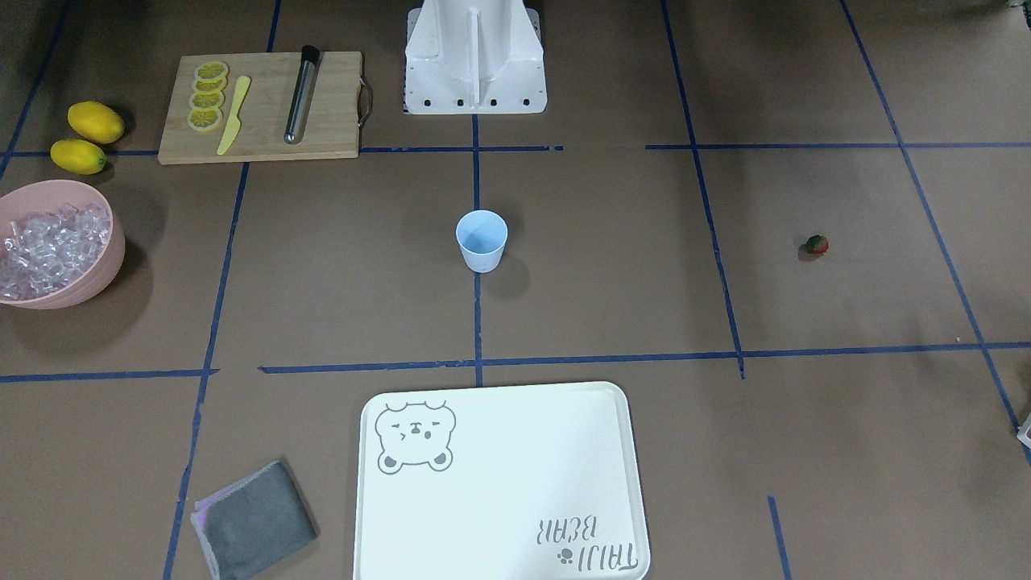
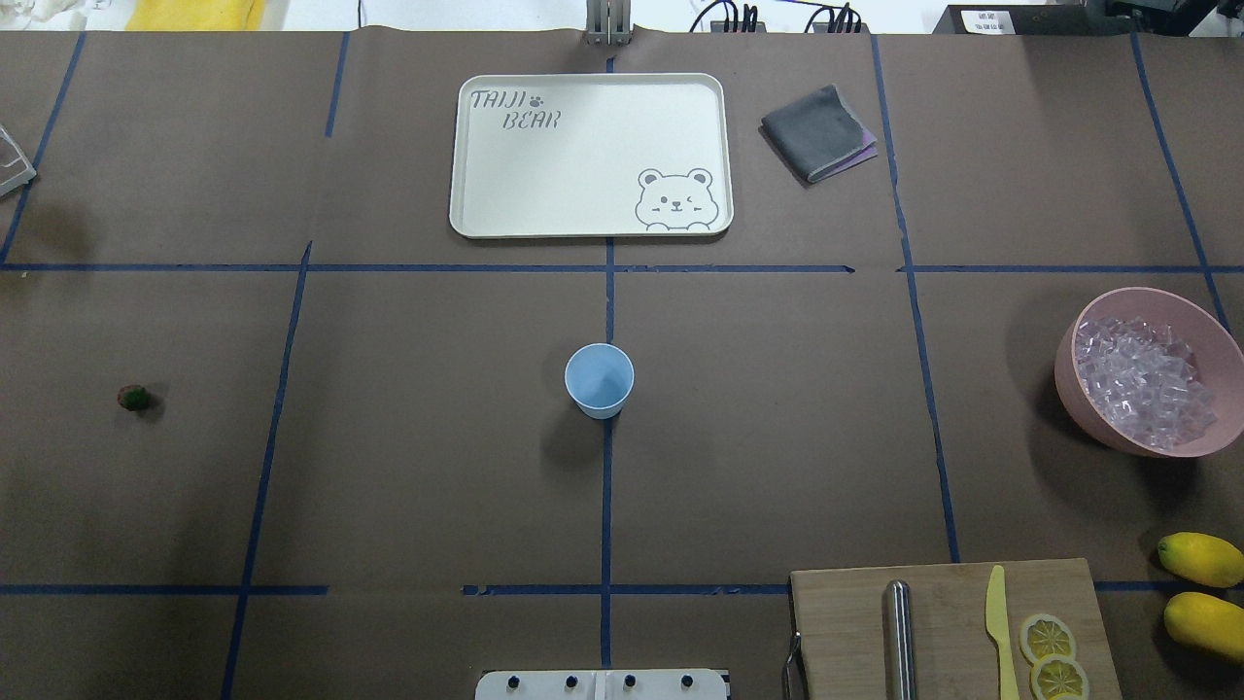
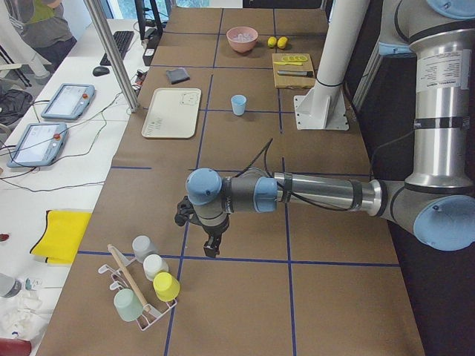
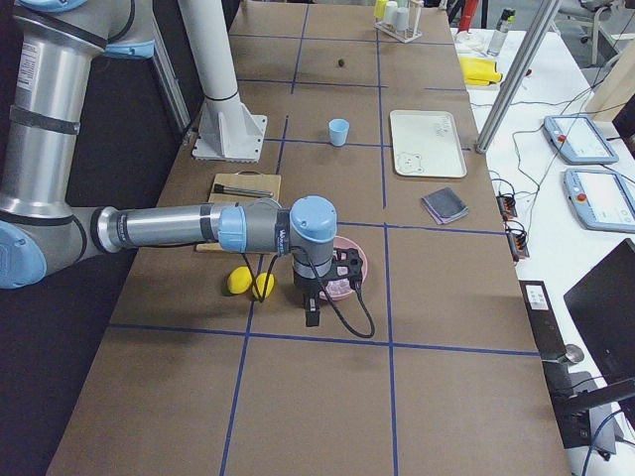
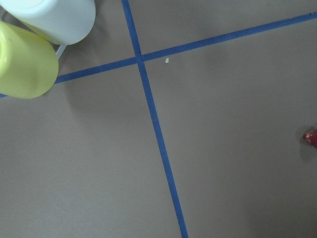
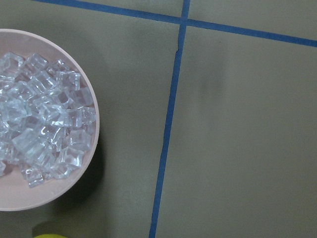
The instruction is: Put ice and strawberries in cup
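Observation:
The pale-blue cup [image 1: 482, 240] stands upright and empty at the table's middle, also in the overhead view [image 2: 599, 379]. The ice [image 2: 1145, 381] fills a pink bowl [image 2: 1069, 389] on the robot's right; it also shows in the right wrist view [image 6: 39, 124]. The strawberry [image 2: 134, 397] lies alone far on the robot's left, and at the right edge of the left wrist view [image 5: 311, 138]. My left gripper [image 3: 211, 251] hangs near the table's left end, my right gripper [image 4: 313, 319] beside the bowl. I cannot tell whether either is open or shut.
A white bear tray [image 2: 466, 156] and a grey cloth [image 2: 814, 131] lie at the far side. A cutting board [image 2: 846, 622] carries lemon slices, a yellow knife and a metal rod. Two lemons [image 2: 1203, 559] lie beside it. A rack of cups [image 3: 148, 285] stands at the left end.

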Robot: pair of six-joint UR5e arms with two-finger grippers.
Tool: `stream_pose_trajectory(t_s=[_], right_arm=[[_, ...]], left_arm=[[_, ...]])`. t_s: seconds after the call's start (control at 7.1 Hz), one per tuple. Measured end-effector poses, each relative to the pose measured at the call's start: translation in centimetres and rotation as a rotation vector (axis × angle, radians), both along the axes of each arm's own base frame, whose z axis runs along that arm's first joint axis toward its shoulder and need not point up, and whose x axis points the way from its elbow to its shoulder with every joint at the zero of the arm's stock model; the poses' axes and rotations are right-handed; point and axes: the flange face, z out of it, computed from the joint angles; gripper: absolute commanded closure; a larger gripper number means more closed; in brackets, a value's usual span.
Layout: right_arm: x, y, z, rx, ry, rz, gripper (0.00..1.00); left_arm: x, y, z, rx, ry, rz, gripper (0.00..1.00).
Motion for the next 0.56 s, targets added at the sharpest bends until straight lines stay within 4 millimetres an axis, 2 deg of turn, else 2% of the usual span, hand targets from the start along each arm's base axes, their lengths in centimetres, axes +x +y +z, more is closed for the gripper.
stream_pose_trajectory(t_s=[0.56], right_arm=[[-0.02,-0.09,-0.25,0.007,-0.002,-0.001,0.0]], left_arm=[[0.06,-0.04,0.45,-0.006,-0.001,0.004,0.0]])
